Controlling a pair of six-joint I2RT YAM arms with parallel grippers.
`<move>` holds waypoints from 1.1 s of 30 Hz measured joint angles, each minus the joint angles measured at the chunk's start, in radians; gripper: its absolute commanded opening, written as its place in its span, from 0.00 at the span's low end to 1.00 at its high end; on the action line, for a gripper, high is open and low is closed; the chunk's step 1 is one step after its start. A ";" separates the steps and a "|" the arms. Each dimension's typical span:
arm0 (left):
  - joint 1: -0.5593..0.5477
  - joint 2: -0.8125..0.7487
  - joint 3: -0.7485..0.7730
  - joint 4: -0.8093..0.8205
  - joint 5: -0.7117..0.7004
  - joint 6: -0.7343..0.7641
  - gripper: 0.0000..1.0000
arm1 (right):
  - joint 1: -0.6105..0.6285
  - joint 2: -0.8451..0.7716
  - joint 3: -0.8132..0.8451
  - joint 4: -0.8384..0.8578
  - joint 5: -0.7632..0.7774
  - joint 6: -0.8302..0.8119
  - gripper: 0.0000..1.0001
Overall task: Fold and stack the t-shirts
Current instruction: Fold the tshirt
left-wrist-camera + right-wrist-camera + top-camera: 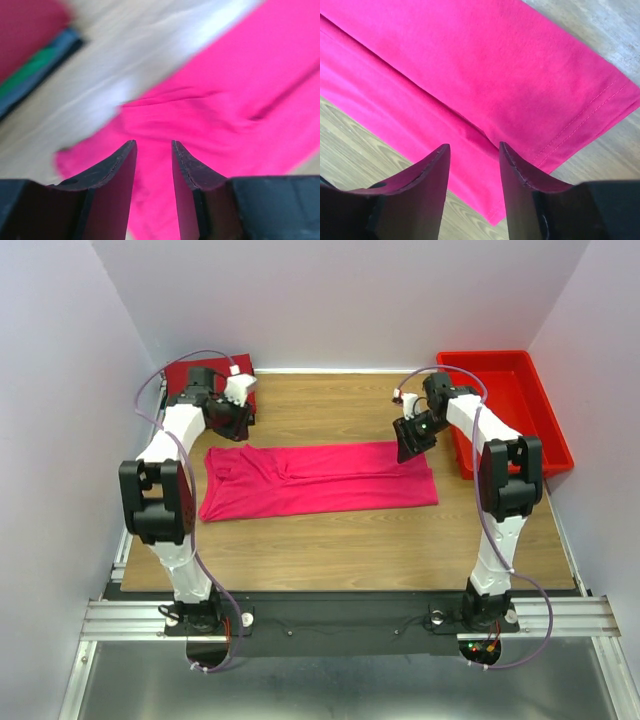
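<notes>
**Both grippers parted over the ends of the pink tee, nothing pinched.**
Pink t-shirt [315, 478] lies flat on the table [330, 540] as a long folded strip, spanning btwn the 2 arms. L gripper [152, 145]: fingers spread w/ a clear gap, empty; the strip's rumpled end is just under & ahead of its tips. R gripper [472, 146]: also spread, empty; hem end w/ fold crease is right below its tips. Prob. one arm per end so both can pinch & fold the strip across. Folded stack [30, 55] sits ahead-left of L gripper, likely where this tee goes next. Red bin [520, 410] is beside the R arm.
</notes>
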 measured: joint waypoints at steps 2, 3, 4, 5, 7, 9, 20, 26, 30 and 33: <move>0.043 0.067 0.064 -0.033 -0.009 0.026 0.46 | 0.000 0.000 0.000 -0.006 0.001 0.000 0.54; 0.055 0.110 0.100 -0.043 -0.017 0.045 0.46 | 0.000 0.000 0.000 -0.007 0.001 -0.001 0.54; 0.060 0.137 0.118 -0.050 -0.020 0.056 0.46 | 0.000 0.000 0.000 -0.007 0.002 -0.001 0.54; 0.062 0.170 0.138 -0.064 -0.024 0.071 0.46 | 0.000 0.001 0.000 -0.007 0.002 -0.001 0.54; 0.059 0.217 0.161 -0.087 -0.030 0.092 0.46 | 0.000 0.001 0.000 -0.007 0.002 -0.001 0.54; 0.053 0.253 0.178 -0.113 -0.035 0.108 0.46 | 0.000 0.001 0.000 -0.007 0.003 -0.001 0.54; 0.045 0.348 0.324 -0.177 -0.012 0.130 0.46 | 0.000 0.001 -0.043 -0.015 0.023 -0.002 0.54; 0.044 0.379 0.345 -0.194 0.013 0.133 0.46 | 0.000 0.001 -0.044 -0.015 0.037 -0.002 0.54; 0.044 0.386 0.345 -0.206 0.020 0.133 0.42 | 0.000 0.001 -0.044 -0.015 0.045 -0.003 0.54; 0.044 0.386 0.344 -0.207 0.021 0.133 0.26 | 0.000 0.001 -0.044 -0.015 0.049 -0.005 0.54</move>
